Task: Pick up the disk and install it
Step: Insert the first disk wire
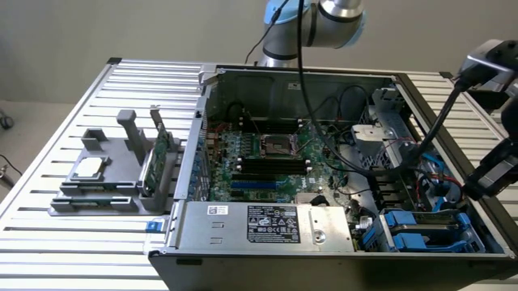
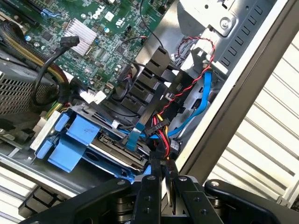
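Risk, cables: a bundle of red, yellow and black wires (image 2: 160,127) and a flat blue data cable (image 2: 203,93) hang just beside the fingertips. My judgement is that any sideways or downward travel could hook a wire and strain its plug, or drag it across the bay.

Risk, case: the dark case wall (image 2: 224,121) runs close alongside the tool. A small lateral error could put the gripper body against the sheet metal.

Risk, seating: the disk (image 1: 427,229) lies in the drive bay at the lower right of the exterior view, inside the open computer case (image 1: 194,115), to the exterior view's right of the power supply (image 1: 267,224). Its blue carrier (image 2: 77,140) looks roughly level in the cage. I cannot tell whether it is fully home or latched. If it is only part-way in, a push off-centre on the carrier edge could cock it in the rails.

End effector: the gripper (image 2: 163,164) hovers by the far right corner of the bay, close to the carrier's edge, between the carrier and the case wall. The fingers (image 2: 155,175) stand drawn together with only a sliver between them, and some wiring seems to be pinched there. Contact with the carrier is not evident; it reads as near rather than touching.
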Tool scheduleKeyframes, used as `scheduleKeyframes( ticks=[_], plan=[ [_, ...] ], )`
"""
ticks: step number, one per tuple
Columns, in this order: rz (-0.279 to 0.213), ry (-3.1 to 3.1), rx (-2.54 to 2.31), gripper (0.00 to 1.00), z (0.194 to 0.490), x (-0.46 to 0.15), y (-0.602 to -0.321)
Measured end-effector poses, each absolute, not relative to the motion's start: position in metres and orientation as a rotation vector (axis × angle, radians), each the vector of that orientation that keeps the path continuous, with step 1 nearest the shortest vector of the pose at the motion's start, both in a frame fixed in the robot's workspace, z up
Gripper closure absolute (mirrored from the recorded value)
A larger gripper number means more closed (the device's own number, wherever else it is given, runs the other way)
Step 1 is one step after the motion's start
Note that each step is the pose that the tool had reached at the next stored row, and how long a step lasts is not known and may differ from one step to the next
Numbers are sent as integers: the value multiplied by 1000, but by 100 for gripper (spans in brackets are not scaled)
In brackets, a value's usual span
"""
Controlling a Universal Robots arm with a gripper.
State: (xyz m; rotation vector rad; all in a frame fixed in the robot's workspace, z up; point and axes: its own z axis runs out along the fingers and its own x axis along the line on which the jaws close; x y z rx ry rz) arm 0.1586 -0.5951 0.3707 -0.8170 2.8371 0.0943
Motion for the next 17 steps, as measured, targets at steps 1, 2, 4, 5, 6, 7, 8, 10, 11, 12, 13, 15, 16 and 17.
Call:
scheduleKeyframes(
  ticks=[1,2,4,5,6,7,8,10,11,12,13,15,16,17],
  plan=[
    [93,2840,-804,81,370,158,-595],
    [92,2842,-792,81,370,158,-595],
    [93,2845,-770,81,369,156,-595],
    [95,2846,-761,81,369,155,-595],
    [100,2845,-753,81,369,154,-595],
    [107,2844,-746,81,369,153,-595],
    [117,2841,-738,81,369,152,-595],
    [130,2838,-724,81,369,149,-594],
    [135,2837,-716,81,368,148,-594],
    [140,2837,-707,81,368,147,-594],
    [144,2836,-697,81,368,147,-594],
    [149,2837,-676,81,368,146,-594],
    [151,2837,-665,81,368,145,-594],
    [152,2838,-653,81,368,145,-594]
  ],
)
